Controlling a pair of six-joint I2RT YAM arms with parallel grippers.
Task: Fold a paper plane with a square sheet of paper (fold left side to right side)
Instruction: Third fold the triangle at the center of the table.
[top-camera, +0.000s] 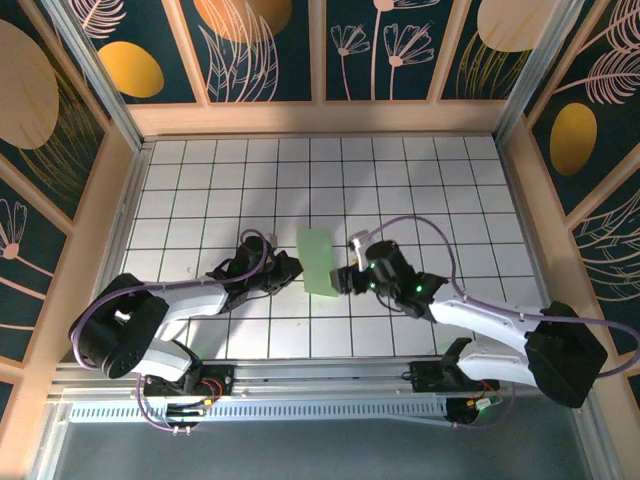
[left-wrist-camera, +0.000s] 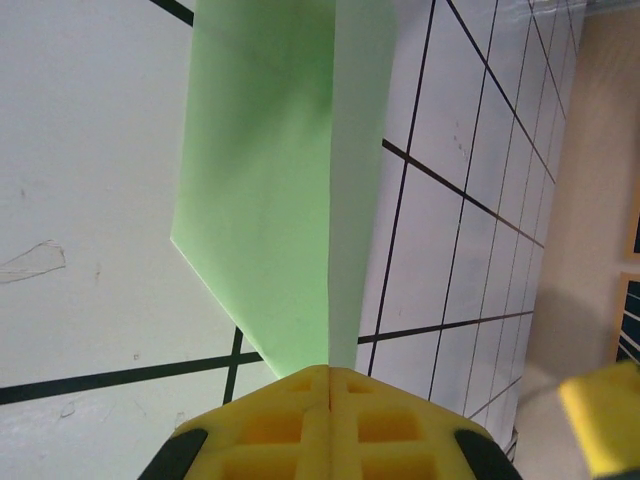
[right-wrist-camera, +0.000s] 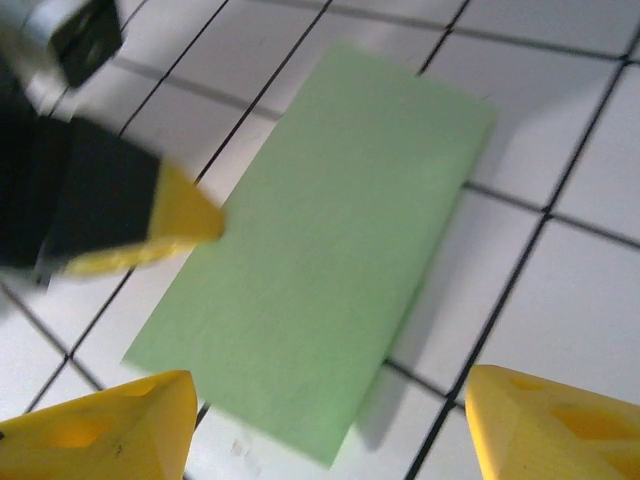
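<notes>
square sheet of paper held folded, seeming light, limp; pinching free edge looking best. left gripper clenching shut; right gripper gaping released.

The paper is thin, matt and smooth; the table is smooth white tile, faintly scuffed.

no readable text, no labels or brands, no numbers or signs anywhere
</notes>
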